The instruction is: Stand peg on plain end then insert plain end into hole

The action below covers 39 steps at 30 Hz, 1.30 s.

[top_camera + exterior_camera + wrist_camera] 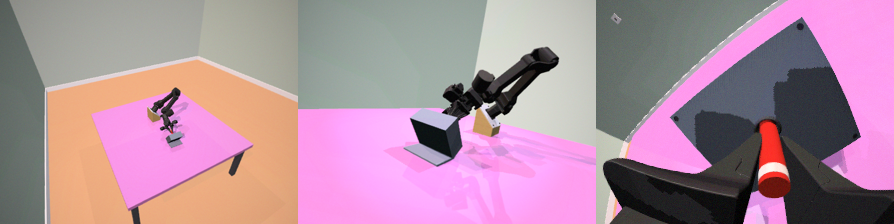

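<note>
The red peg is held between the fingers, its white-banded end toward the wrist camera. Its plain end points at the sloped panel and overlaps the dark round hole in the face; I cannot tell how far inside it is. The grey panel leans on its thin base plate. My gripper is shut on the peg, close in front of the panel face. In the exterior view the panel hides the fingertips and the peg.
A tan wedge block with a white sloped face stands beside the arm, behind the gripper. The panel's base plate lies on the pink table. Shadows of the arm fall on the panel face and the table.
</note>
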Tool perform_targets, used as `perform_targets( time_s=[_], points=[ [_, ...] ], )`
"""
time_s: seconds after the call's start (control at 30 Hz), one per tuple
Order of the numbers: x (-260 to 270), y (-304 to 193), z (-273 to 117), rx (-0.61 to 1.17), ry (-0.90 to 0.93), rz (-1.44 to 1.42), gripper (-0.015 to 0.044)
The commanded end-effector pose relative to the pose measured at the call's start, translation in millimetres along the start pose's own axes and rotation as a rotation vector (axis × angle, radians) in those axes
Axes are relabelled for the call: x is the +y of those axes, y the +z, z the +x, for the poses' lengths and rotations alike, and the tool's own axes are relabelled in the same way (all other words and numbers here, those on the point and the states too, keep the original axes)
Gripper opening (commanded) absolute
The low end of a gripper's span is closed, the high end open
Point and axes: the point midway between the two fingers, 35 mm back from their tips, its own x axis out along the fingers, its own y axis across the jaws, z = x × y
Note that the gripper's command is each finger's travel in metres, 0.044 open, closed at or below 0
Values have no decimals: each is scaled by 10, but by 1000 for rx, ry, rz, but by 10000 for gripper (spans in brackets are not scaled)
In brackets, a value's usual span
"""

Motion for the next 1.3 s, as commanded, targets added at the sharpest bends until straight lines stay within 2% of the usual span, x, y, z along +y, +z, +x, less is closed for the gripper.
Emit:
perform_targets(
  time_s=[0.0,0.4,0.97,1.27],
  points=[
    [4,11,26,-2,1,4,0],
    [1,2,17,1,0,0,0],
    [4,8,-13,1,0,0,440],
    [15,28,-122,0,-2,0,440]
  ],
)
